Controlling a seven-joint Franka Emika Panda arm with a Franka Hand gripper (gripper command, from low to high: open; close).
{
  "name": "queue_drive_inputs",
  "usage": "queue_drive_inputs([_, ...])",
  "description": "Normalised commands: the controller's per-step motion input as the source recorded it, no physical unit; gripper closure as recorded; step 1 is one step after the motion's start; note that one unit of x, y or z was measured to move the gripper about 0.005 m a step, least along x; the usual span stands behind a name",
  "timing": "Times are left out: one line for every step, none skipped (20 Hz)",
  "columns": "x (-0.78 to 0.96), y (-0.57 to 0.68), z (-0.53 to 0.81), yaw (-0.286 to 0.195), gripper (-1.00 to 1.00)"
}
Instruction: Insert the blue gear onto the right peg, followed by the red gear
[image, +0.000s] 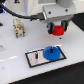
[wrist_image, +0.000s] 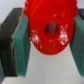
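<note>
The gripper (image: 59, 32) grasps the red gear (wrist_image: 50, 29) above a white table (image: 15, 62). At its 7 o'clock, the blue gear (image: 52, 51) sits on the grey plate (image: 36, 58).

The white robot arm's gripper (image: 59, 30) holds the small round red plastic gear (image: 59, 31) up in the air; at about 7 o'clock from it, well below, the flat round blue plastic gear (image: 51, 52) sits on the grey plate with a black border (image: 35, 58); a small tan toy-like thing (image: 18, 27) stands on the white table (image: 15, 67) at 9 o'clock.
</note>
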Motion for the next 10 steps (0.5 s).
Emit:
queue_drive_inputs([0.77,-0.14,0.21,0.000,1.00])
queue_drive_inputs([0.77,-0.14,0.19,0.000,1.00])
queue_drive_inputs([0.77,-0.14,0.19,0.000,1.00])
queue_drive_inputs([0.75,-0.16,0.15,0.000,1.00])
queue_drive_inputs([0.75,-0.17,0.15,0.000,1.00])
queue_drive_inputs([0.72,-0.18,0.09,0.000,1.00])
queue_drive_inputs([0.69,-0.19,0.07,0.000,1.00])
queue_drive_inputs([0.61,-0.21,0.02,0.000,1.00])
queue_drive_inputs([0.48,-0.21,0.00,0.000,1.00])
queue_drive_inputs([0.36,-0.22,0.00,0.000,1.00])
